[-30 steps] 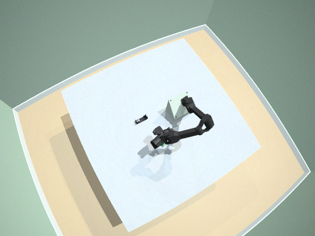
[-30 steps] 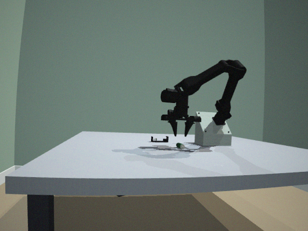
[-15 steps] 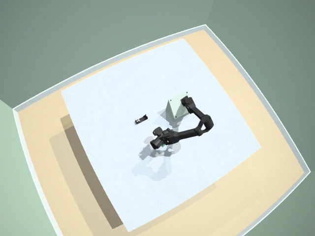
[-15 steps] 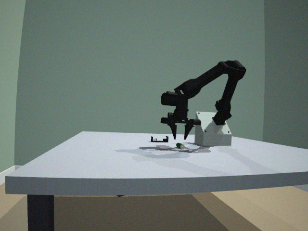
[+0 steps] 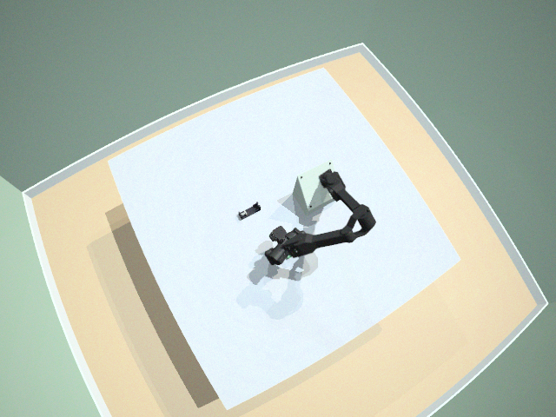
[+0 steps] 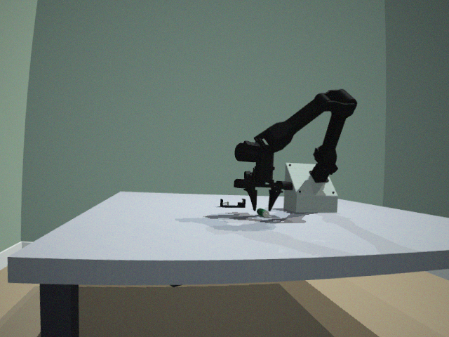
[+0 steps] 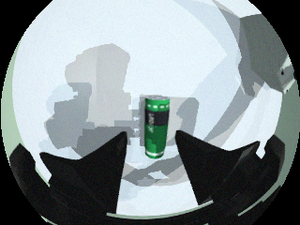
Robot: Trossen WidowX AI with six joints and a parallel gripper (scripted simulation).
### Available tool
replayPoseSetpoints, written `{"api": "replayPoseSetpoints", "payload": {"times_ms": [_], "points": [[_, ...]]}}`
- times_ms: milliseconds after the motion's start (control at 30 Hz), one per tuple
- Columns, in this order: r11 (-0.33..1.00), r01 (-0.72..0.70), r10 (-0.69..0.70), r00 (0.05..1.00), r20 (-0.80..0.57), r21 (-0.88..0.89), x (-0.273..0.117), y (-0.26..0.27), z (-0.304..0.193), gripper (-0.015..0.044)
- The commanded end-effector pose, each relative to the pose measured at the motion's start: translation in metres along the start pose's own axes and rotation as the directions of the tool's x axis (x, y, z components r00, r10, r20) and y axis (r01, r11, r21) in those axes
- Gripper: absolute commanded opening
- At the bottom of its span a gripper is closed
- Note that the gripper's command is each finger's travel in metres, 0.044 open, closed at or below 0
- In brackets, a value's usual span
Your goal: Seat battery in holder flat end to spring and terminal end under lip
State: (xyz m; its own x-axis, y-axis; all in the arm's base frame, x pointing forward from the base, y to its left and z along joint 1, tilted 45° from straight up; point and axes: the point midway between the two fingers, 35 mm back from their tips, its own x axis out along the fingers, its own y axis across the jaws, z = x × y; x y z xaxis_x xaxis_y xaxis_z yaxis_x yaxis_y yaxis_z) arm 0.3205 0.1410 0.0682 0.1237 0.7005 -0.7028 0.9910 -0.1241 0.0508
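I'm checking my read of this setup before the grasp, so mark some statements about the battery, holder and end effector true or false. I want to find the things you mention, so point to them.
1. The battery [image 6: 262, 212] [image 7: 157, 127] lies on its side on the table [image 5: 201, 148] [image 6: 126, 235] [image 7: 155, 33]. True.
2. The end effector [image 6: 262, 210] [image 7: 152, 135] is closed tight. False: its fingers stand apart.
3. The holder [image 5: 249, 210] [image 6: 232, 206] already contains the battery. False: the battery is outside it, on the table.
4. The battery is mostly green with a black band. True.
5. The arm is mounted on a bright red block. False: the block [image 5: 307, 188] [image 6: 315, 203] is pale.
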Motion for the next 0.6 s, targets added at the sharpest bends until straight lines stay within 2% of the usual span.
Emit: {"api": "replayPoseSetpoints", "payload": {"times_ms": [0,167,267,567], "points": [[1.0,0.012,-0.012,1.0,0.006,0.014,0.0087,-0.0042,0.0038,0.0236],[1.0,0.011,-0.011,1.0,0.005,0.014,0.0143,-0.0047,0.0037,0.0236],[1.0,0.011,-0.011,1.0,0.005,0.014,0.0143,-0.0047,0.0037,0.0157],[1.0,0.011,-0.011,1.0,0.005,0.014,0.0143,-0.0047,0.0037,0.0097]]}}
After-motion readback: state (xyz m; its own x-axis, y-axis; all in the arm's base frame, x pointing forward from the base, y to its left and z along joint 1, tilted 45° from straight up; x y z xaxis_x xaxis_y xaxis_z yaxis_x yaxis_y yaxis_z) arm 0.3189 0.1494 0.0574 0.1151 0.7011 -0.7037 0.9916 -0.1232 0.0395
